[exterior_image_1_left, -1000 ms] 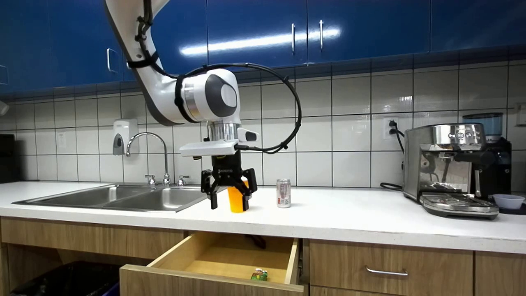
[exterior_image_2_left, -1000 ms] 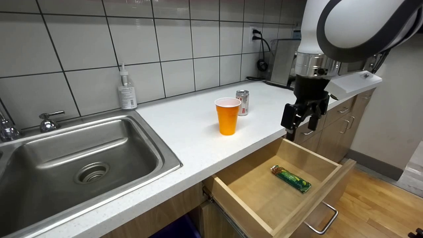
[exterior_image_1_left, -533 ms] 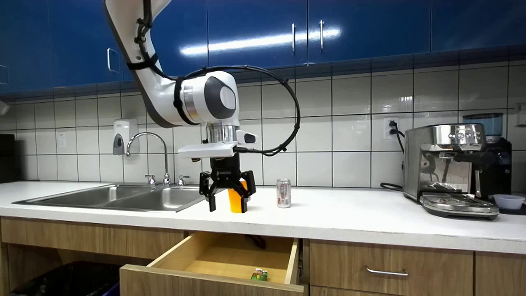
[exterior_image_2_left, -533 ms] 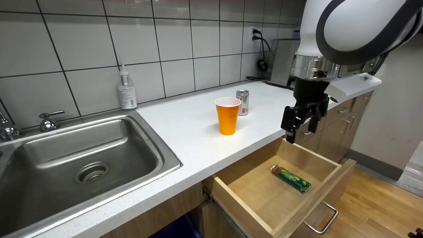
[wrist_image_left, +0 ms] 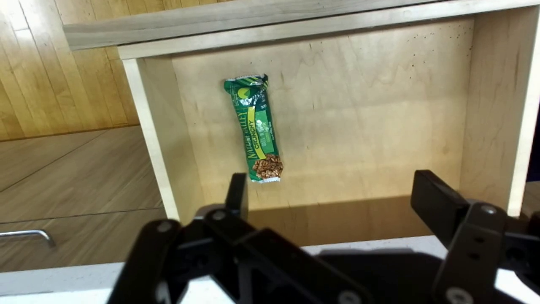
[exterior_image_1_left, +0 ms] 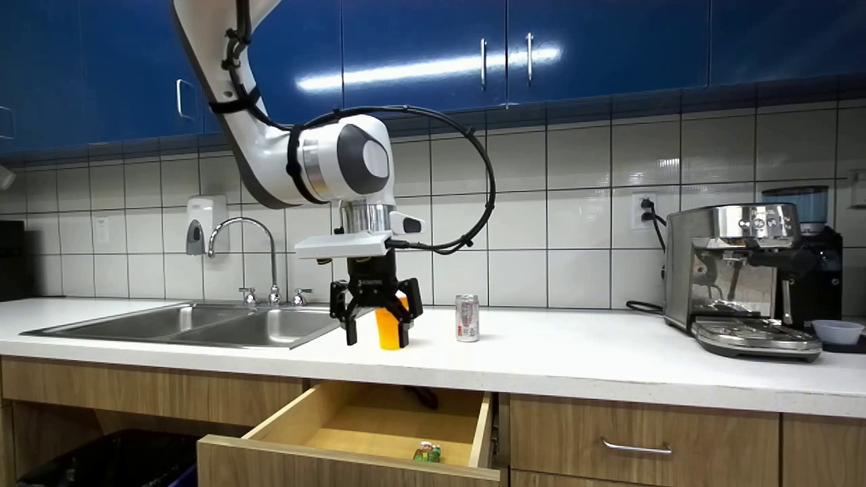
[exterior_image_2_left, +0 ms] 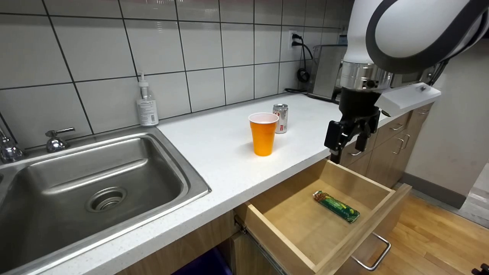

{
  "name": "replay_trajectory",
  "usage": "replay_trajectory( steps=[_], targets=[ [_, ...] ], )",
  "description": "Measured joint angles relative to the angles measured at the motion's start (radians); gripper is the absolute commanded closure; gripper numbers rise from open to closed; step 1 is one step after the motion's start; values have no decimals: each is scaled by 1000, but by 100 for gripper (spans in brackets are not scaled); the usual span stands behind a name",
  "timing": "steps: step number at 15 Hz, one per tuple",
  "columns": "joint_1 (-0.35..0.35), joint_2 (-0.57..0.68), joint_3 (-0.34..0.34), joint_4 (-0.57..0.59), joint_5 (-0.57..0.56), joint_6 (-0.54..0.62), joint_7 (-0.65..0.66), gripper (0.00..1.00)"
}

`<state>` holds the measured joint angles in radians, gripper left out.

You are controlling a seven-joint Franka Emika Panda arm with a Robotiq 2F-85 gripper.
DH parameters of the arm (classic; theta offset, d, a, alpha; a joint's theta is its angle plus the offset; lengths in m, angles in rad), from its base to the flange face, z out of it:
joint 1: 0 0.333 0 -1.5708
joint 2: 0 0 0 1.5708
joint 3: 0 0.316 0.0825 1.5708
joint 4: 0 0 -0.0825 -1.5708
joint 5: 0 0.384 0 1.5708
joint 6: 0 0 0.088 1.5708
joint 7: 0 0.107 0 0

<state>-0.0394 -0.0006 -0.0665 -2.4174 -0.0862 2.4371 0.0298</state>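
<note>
Two-finger gripper point(exterior_image_1_left: 377, 334) hangs fingers-down above the open drawer point(wrist_image_left: 358, 126), fingers spread well apart, its black body lettered ROBOTIQ in an exterior view. On the drawer floor lies a green snack bar point(wrist_image_left: 256, 131), flat in its wrapper, nearer one side wall, the granola-picture end towards the counter point(exterior_image_2_left: 214, 152). Wrapper reads NATURE VALLEY; CRUNCHY runs along a yellow band, with a smaller line on paler green beside it (OATS I can make out, the rest is too blurred). On that white counter an orange cup point(exterior_image_2_left: 263, 137) stands upright, white inside, well apart from the gripper. A silver can point(exterior_image_2_left: 282, 118), also upright, shows partly behind the cup in an exterior view: red marks on its side, lettering too small to read. Near the corner of the steel sink point(exterior_image_2_left: 198, 187), a clear pump bottle point(exterior_image_2_left: 148, 109), its white label dense with print, illegible from here. Farther along the counter, a steel espresso machine point(exterior_image_1_left: 751, 291), round controls near its top.
</note>
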Motion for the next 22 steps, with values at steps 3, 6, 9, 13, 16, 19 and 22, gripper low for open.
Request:
replay_trajectory(
  steps=[3,6,9,13,16,19,22],
  targets=[
    [-4,-14,-9,14,-4,1,0,0],
    [-17,-32,-21,37,-12,1,0,0],
    [-33,-45,-34,69,-13,1,2,0],
    [-49,-43,-47,125,-12,1,17,0],
    [-52,-24,-52,176,-10,1,30,0],
    [-55,19,-56,241,-11,1,32,0],
    [-56,76,-65,310,-11,1,32,0]
  ],
)
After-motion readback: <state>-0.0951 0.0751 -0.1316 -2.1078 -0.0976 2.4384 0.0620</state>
